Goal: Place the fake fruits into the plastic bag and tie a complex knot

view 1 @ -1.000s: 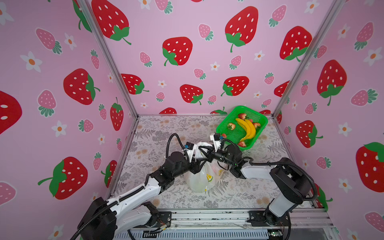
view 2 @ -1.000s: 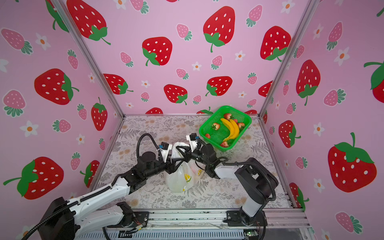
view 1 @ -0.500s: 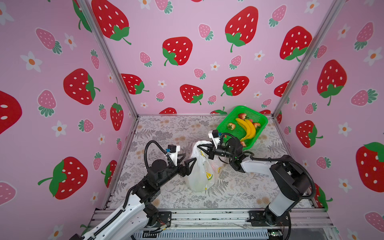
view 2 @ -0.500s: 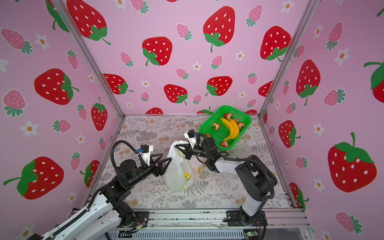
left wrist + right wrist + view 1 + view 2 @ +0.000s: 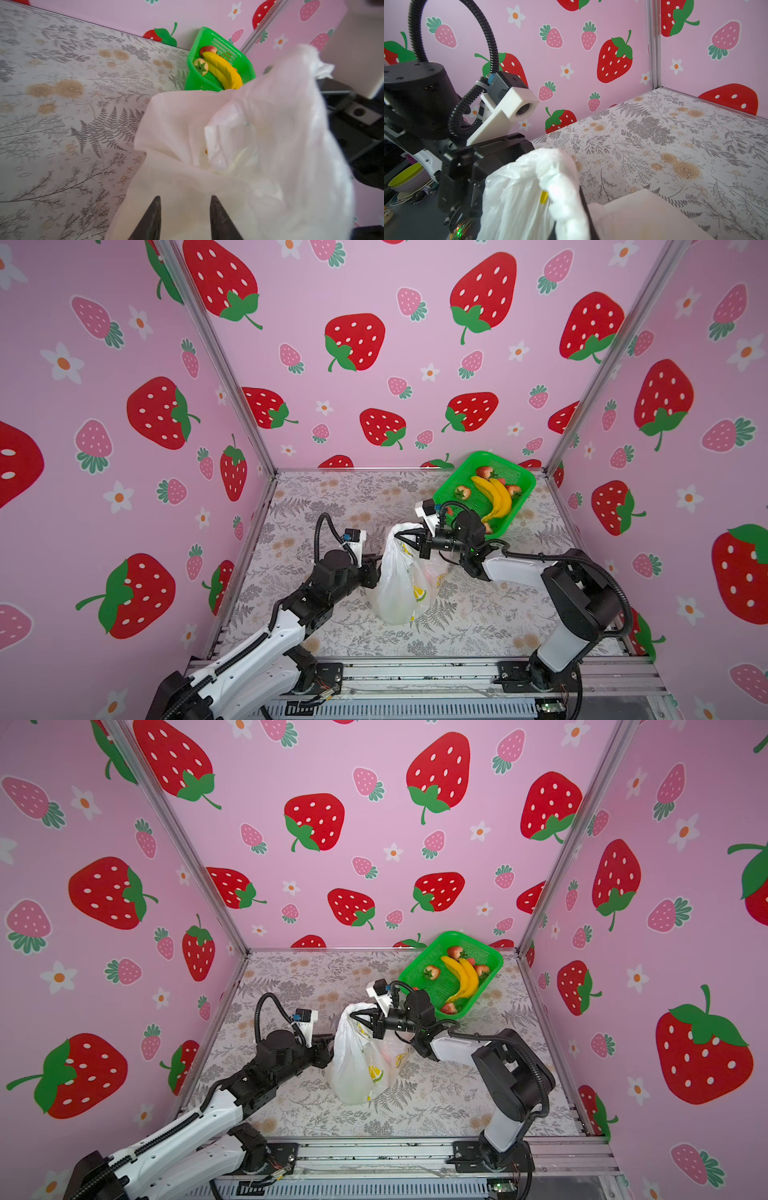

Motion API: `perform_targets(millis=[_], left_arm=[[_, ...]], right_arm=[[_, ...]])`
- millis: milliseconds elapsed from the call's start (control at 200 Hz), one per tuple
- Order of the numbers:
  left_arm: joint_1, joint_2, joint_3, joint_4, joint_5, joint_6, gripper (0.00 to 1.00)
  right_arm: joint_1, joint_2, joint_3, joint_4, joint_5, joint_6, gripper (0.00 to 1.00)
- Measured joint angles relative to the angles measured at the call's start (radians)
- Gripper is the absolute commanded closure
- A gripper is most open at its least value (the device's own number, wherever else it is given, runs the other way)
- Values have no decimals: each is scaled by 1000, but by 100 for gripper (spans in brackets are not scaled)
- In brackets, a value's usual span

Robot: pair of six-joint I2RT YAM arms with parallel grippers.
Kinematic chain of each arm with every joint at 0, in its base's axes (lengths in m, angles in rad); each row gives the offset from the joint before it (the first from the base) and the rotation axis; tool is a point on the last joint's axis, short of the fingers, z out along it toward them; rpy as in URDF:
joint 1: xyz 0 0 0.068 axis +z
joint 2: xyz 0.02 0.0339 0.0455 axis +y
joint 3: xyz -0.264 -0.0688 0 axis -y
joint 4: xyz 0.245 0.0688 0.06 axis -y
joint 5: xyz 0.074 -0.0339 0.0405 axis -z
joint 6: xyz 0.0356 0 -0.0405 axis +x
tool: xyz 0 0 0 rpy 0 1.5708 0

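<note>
The plastic bag point(image 5: 399, 585) point(image 5: 353, 1065) stands upright mid-table, white with lemon prints, and faint coloured shapes show through its film. My right gripper point(image 5: 400, 536) point(image 5: 355, 1016) is shut on its bunched top, which drapes over the fingers in the right wrist view, where the bag point(image 5: 527, 187) fills the foreground. No knot is tied in that bunch yet. My left gripper point(image 5: 377, 567) point(image 5: 185, 198) is at the bag's left side, jaws apart, bag film point(image 5: 239, 145) just beyond the tips. Fake fruits, bananas point(image 5: 496, 499) point(image 5: 463, 979) point(image 5: 224, 70) and strawberries point(image 5: 462, 492), lie in the basket.
The green mesh basket point(image 5: 528, 481) point(image 5: 495, 961) point(image 5: 192, 79) sits in the far right corner behind the right wrist. Pink walls close three sides and a metal rail point(image 5: 415, 672) runs along the front. The left arm's camera point(image 5: 523, 108) is close to the bag.
The left gripper left the bag's top, swung away to the left, then came back to the bag's lower left side with narrower jaws. The right gripper kept hold of the top.
</note>
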Motion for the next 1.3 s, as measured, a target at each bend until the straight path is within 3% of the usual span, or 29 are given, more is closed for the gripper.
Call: perform_targets(millis=[240, 500, 765, 911, 1011, 1301], left_arm=[[-113, 132, 22, 142, 27, -23, 60], [-150, 199, 34, 219, 77, -19, 55], [-138, 114, 33, 190, 87, 54, 37], [-103, 32, 33, 141, 88, 95, 34], [-65, -3, 32, 120, 89, 106, 35], [43, -23, 32, 108, 116, 86, 52]], right_arm=[[-26, -1, -2, -11, -62, 28, 100], [-44, -11, -40, 27, -119, 92, 100], [-44, -11, -68, 121, -161, 158, 100], [-43, -11, -71, 149, -169, 170, 100], [-43, -11, -72, 153, -174, 172, 100], [-39, -11, -72, 134, -178, 155, 100]])
